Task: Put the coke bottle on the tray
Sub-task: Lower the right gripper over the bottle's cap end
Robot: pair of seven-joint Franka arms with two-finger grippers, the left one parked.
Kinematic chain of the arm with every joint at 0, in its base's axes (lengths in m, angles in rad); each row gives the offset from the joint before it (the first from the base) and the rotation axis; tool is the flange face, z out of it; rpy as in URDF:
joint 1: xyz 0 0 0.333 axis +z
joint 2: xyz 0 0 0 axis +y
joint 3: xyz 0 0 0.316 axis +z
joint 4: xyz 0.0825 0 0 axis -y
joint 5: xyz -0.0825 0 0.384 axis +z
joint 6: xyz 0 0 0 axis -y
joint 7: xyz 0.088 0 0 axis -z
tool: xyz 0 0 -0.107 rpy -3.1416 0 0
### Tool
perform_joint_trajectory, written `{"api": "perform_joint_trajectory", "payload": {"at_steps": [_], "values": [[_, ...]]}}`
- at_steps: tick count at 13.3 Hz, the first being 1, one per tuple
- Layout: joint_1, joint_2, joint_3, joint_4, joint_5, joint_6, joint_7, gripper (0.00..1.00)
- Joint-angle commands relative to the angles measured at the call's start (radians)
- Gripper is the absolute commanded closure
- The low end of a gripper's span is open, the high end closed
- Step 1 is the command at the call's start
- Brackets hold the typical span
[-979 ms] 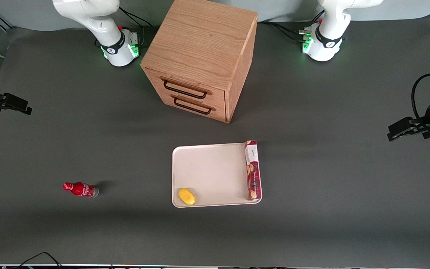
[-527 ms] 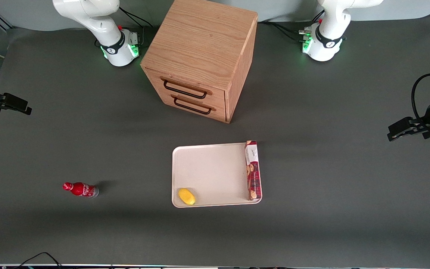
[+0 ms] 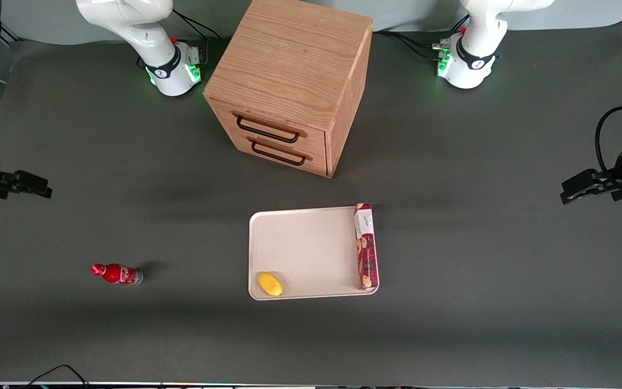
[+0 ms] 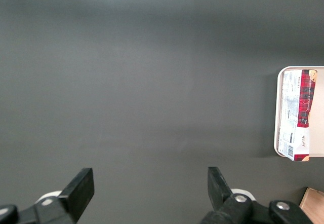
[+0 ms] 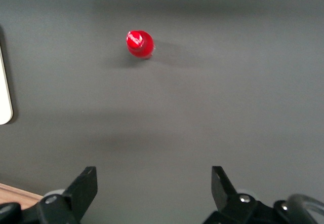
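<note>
The coke bottle is small and red with white lettering and stands on the dark mat toward the working arm's end of the table, apart from the tray. In the right wrist view I see its red cap from above. The cream-white tray lies in the middle of the table, in front of the drawers; its rim also shows in the right wrist view. My right gripper hangs above the mat at the table's edge, farther from the front camera than the bottle. It is open and empty, with bare mat between its fingers.
A long red cookie box lies along one short side of the tray, and a yellow fruit sits in a near corner. The wooden drawer cabinet stands farther back, with both drawers shut.
My right gripper has moved nearer to the front camera, closer to the bottle. A white arm link now shows above it. The bottle and tray have not moved.
</note>
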Motion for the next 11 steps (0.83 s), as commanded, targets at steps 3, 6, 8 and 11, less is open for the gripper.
{"api": "perform_joint_trajectory", "payload": {"at_steps": [3,6,8,11], "values": [[0.024,0.257,-0.017,0.201,0.062,0.012,-0.09,0.0],[0.035,0.349,-0.011,0.212,0.061,0.104,-0.09,0.0],[0.035,0.389,-0.009,0.212,0.065,0.18,-0.106,0.0],[0.039,0.409,-0.006,0.209,0.096,0.211,-0.123,0.0]]}}
